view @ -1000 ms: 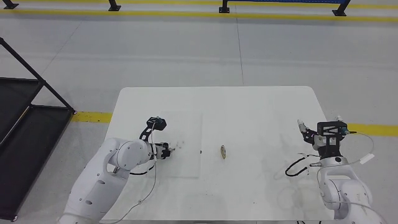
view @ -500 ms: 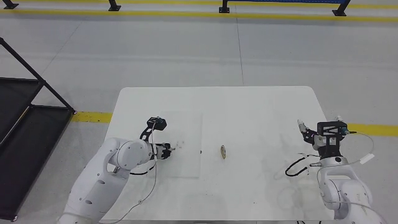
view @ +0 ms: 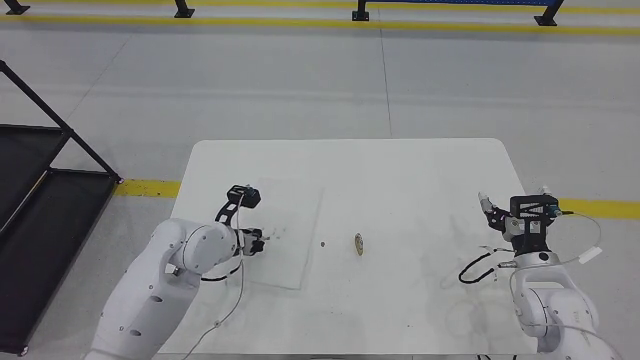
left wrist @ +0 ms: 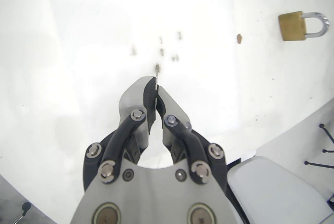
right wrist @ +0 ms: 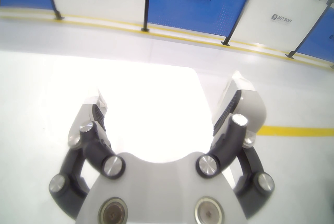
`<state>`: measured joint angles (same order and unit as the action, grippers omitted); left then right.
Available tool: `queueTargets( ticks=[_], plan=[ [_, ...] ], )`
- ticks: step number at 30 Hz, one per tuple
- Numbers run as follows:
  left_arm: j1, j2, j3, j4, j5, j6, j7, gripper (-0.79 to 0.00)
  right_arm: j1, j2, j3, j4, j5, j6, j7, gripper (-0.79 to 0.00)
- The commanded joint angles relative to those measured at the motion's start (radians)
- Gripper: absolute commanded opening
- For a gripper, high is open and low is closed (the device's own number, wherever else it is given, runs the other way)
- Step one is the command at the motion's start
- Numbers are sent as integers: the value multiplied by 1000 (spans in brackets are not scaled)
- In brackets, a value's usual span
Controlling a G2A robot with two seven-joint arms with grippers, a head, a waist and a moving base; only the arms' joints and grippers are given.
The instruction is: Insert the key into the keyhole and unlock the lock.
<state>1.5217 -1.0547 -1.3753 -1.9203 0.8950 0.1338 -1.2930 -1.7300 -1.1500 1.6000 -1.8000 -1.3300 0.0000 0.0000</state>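
Left tool has shifted slightly toward the left edge of the counter, its pads clamped on the key, which is seen edge-on. Lock stands upright near the counter's centre, well apart from the key. Right tool hangs at the right edge, fingers spread apart.

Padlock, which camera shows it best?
Left wrist view: the padlock stands upright, brass body and silver shackle distinct. The top view gives just a small brass speck. The right wrist view faces the barriers.
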Motion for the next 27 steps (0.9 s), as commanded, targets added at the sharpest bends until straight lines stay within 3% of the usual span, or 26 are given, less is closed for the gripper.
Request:
queueTargets(
  ticks=[1, 9, 16, 18, 22, 27],
  plan=[
    [-8, 3, 14, 3, 57, 2, -33, -785, 0, 0, 0, 0, 0, 0, 0, 0],
    [-26, 2, 8, -17, 24, 14, -34, -785, 0, 0, 0, 0, 0, 0, 0, 0],
    [0, 9, -158, 8, -363, -108, -25, -785, 0, 0, 0, 0, 0, 0, 0, 0],
    [-4, 11, -211, 59, -540, -173, -65, -785, 0, 0, 0, 0, 0, 0, 0, 0],
    [-53, 21, -295, 259, -886, -279, -221, -785, 0, 0, 0, 0, 0, 0, 0, 0],
    [-85, 48, -269, 409, -1133, -369, -243, -785, 0, 0, 0, 0, 0, 0, 0, 0]
  ],
)
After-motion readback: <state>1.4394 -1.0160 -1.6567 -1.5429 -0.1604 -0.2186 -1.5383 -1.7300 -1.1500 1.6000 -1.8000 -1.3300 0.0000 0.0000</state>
